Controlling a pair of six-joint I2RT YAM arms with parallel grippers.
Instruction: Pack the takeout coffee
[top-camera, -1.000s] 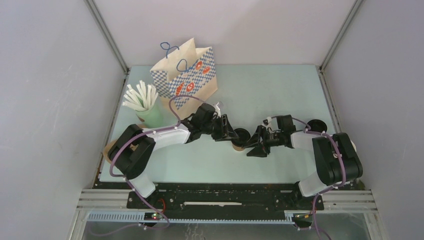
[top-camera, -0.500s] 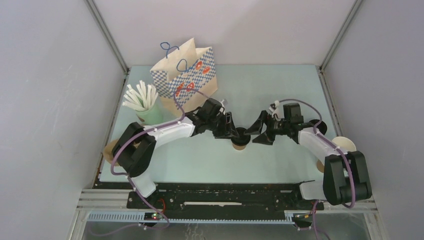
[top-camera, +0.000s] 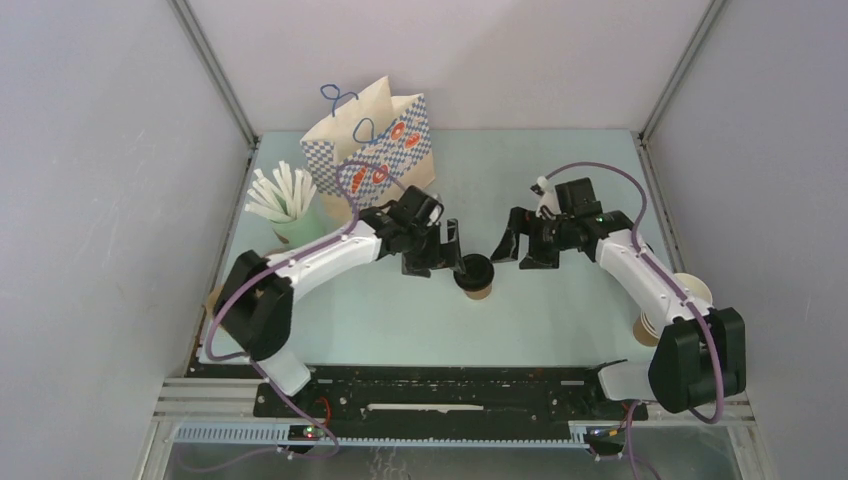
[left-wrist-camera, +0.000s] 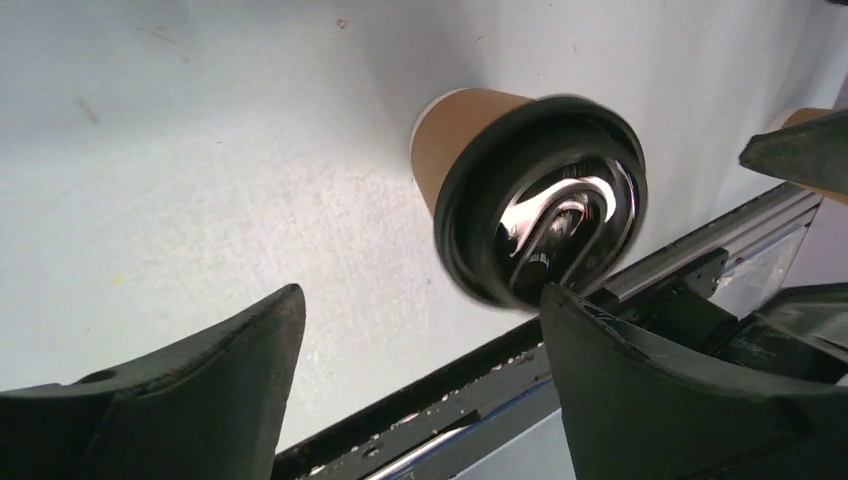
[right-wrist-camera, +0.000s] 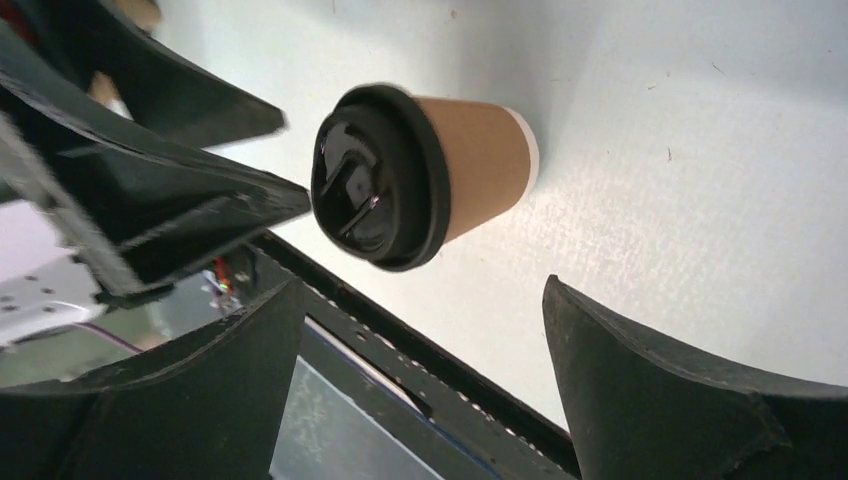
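The takeout coffee, a small brown paper cup with a black lid, stands upright on the pale table between both arms. My left gripper hovers just left of it, open and empty. In the left wrist view the cup lies ahead of the open left gripper, near its right finger. My right gripper hangs open to the cup's right, apart from it. The right wrist view shows the cup beyond the open right gripper. The checkered paper bag stands open at the back left.
A pale green cup of white sticks stands left of the bag. A stack of lidless tan cups sits at the right edge under the right arm. Another tan cup peeks out at the left edge. Grey walls enclose the table.
Both grippers have opened wide and drawn back from the coffee cup. The right arm swung toward the back; the left gripper lifted slightly. The cup stays where it stood.
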